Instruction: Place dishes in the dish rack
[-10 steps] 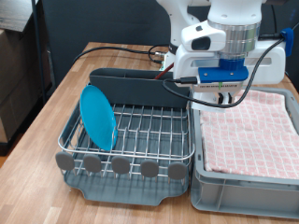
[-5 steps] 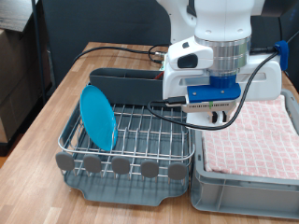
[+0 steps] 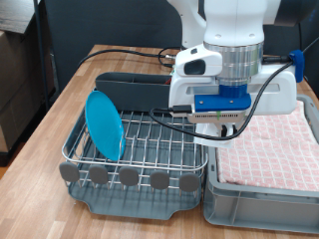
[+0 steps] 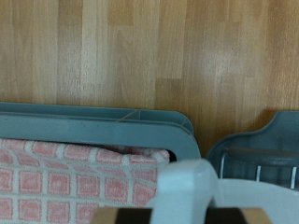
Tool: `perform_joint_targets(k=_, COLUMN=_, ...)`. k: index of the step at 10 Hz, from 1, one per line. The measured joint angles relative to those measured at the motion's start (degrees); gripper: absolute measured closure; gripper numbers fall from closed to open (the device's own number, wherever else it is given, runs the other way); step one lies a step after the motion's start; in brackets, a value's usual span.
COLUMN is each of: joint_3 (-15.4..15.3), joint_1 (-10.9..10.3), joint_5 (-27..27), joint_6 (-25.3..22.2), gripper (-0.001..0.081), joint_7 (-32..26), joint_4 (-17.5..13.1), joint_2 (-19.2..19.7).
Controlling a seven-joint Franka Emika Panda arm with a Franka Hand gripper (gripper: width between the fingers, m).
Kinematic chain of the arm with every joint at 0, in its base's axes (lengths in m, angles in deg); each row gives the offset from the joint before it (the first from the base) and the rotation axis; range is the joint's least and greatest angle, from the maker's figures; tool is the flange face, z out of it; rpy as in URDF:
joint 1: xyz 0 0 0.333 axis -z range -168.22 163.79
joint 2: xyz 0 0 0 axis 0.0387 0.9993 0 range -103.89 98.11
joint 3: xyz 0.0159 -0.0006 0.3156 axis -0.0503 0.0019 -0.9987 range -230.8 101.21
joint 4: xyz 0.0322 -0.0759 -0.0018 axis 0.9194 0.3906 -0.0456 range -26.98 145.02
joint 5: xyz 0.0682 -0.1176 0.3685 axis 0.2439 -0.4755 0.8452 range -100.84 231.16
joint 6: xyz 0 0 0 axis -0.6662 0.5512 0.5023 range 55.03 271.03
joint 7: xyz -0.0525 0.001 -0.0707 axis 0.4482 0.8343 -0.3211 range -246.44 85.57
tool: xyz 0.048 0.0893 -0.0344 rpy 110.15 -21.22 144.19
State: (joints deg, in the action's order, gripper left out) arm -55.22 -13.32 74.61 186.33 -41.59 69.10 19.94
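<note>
My gripper [image 3: 220,135] hangs low over the seam between the dish rack [image 3: 140,139] and the grey crate. In the wrist view a white mug [image 4: 192,189] fills the bottom edge right at my fingers, its handle upward, so the gripper is shut on it. In the exterior view the arm mostly hides the mug. A light-blue plate [image 3: 104,124] stands upright in the rack's wires on the exterior view's left. The dark caddy [image 3: 135,92] lines the rack's back. No wooden spoon shows.
A grey crate [image 3: 261,194] lined with a pink-checked cloth [image 3: 269,144] sits to the exterior view's right of the rack. Grey round tabs [image 3: 130,176] and a grey tray [image 3: 140,202] front the rack. Black cables [image 3: 130,52] trail over the wooden table behind.
The gripper has moved a little toward the exterior view's camera, at about the same height. The plate has not moved.
</note>
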Motion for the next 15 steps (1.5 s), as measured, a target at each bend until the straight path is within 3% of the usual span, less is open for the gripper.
perform_joint_targets(k=4, joint_3=0.5, joint_1=2.4, joint_5=1.3, joint_6=-0.1, gripper=0.074, joint_7=-2.8, joint_4=-2.3, joint_2=2.5)
perform_joint_targets(k=8, joint_3=-0.9, joint_1=5.7, joint_5=7.4, joint_6=-1.1, gripper=0.074, joint_7=-5.9, joint_4=-7.2, joint_2=7.0)
perform_joint_targets(k=11, joint_3=-1.5, joint_1=6.1, joint_5=9.9, joint_6=-5.0, gripper=0.074, joint_7=-5.4, joint_4=-11.2, joint_2=9.3)
perform_joint_targets(k=15, joint_3=-0.9, joint_1=6.1, joint_5=9.8, joint_6=-8.9, gripper=0.074, joint_7=-3.5, joint_4=-14.3, joint_2=12.5)
